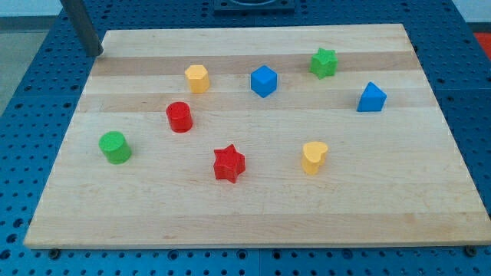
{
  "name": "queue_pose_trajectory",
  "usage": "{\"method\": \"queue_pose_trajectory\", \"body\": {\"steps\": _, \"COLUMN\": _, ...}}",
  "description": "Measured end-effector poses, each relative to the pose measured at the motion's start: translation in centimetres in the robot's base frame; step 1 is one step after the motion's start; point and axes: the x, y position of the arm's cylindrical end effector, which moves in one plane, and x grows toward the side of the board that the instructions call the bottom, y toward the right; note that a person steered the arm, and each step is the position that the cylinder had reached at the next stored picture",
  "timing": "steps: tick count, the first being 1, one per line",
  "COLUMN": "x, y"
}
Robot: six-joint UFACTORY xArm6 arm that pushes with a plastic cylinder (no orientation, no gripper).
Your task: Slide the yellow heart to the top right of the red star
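Tip (98, 54) at top-left edge, eight blocks, one yellow heart (314, 157), one red star (229, 163)

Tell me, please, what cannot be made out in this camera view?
- My tip: the rod is cut off by the view's top edge, so the arm above is unseen.
- Yellow heart and red star: far sides hidden by the blocks themselves.
- Wooden board: underside unseen.
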Motion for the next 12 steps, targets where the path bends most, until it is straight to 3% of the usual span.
{"method": "queue_pose_trajectory", "body": {"steps": 2, "x": 0.0, "y": 2.1}}
{"method": "queue_pose_trajectory", "body": {"steps": 4, "x": 5.8, "y": 3.1}}
{"method": "queue_pose_trajectory", "body": {"steps": 6, "x": 11.9, "y": 0.0}}
{"method": "queue_pose_trajectory", "body": {"steps": 7, "x": 12.7, "y": -0.1}}
{"method": "queue_pose_trajectory", "body": {"steps": 9, "x": 27.4, "y": 1.6}}
{"method": "queue_pose_trajectory", "body": {"steps": 10, "x": 34.5, "y": 5.4}}
{"method": "queue_pose_trajectory", "body": {"steps": 12, "x": 36.2, "y": 11.6}}
